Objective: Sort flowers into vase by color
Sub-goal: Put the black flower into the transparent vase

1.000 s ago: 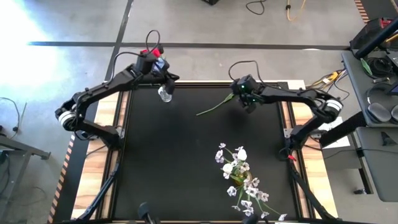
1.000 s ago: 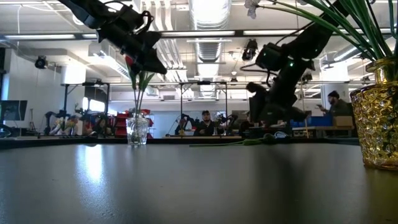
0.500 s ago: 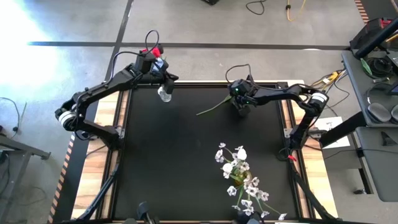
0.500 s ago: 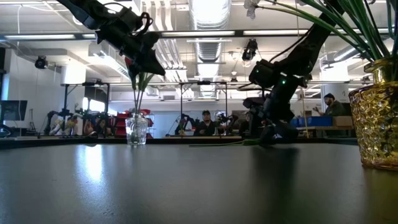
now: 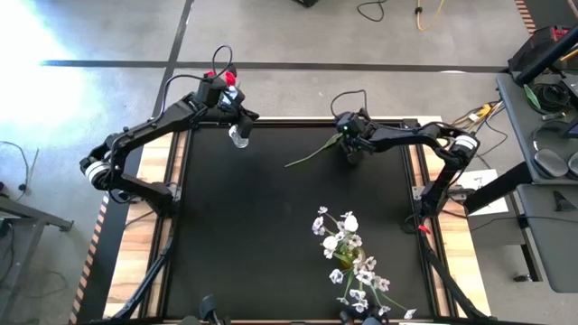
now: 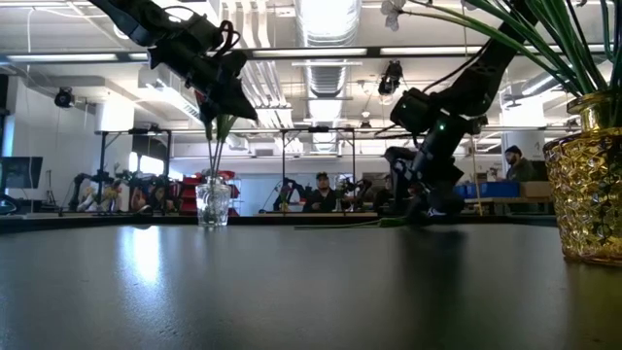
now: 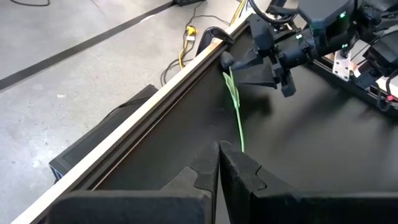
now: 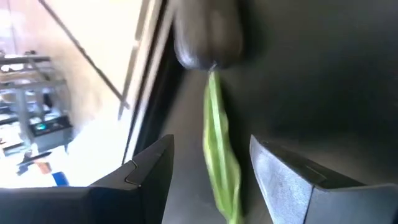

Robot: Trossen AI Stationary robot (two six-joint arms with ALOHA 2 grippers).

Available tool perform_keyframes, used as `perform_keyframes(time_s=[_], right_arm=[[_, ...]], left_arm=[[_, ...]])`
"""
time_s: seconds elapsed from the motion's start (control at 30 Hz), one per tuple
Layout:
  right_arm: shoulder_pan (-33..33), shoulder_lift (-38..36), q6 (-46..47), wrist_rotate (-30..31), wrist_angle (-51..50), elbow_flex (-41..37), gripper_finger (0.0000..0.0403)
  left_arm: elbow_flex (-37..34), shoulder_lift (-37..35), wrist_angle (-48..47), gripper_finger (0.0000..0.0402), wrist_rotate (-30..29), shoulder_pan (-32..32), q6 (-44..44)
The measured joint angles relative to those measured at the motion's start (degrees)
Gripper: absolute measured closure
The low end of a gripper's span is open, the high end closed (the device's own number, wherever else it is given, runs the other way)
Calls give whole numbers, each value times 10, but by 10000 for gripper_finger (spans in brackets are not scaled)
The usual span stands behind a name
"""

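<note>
the right end effector point(image 5: 350, 152) is down at the far side of the black surface point(image 5: 253, 226), its two fingers spread apart on either side of a dark tulip point(image 8: 208, 37) that lies flat there. in the right wrist view the green leaf point(image 8: 221, 155) and stem run between the parted fingers point(image 8: 149, 171) with the dark head just beyond them; nothing is gripped. the stem point(image 5: 312, 153) trails from that end effector toward the middle of the surface

the left end effector point(image 5: 237, 113) hangs over a small clear glass vase point(image 6: 214, 202) at the far left corner of the surface. in the left wrist view its fingers point(image 7: 208, 171) are pressed together; in the low view a red tulip point(image 6: 202, 97) with green stems point(image 6: 216, 146) stands in the glass behind the arm, so the fingers are closed on nothing

near the front right, a gold textured vase point(image 6: 588, 199) holds a bunch of white flowers point(image 5: 348, 248) on long green stems, well apart from both arms. people point(image 6: 321, 192) sit in the room beyond the surface
</note>
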Motion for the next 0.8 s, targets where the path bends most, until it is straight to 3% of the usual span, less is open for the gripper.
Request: perform_keyframes(time_s=[0.27,0.8], right_arm=[[-8,10,4,10,16,1,218],[-8,73,-5,-21,13,47,326]], left_arm=[[0,0,-1,401,6,0,-4],[0,0,-25,402,6,0,-4]])
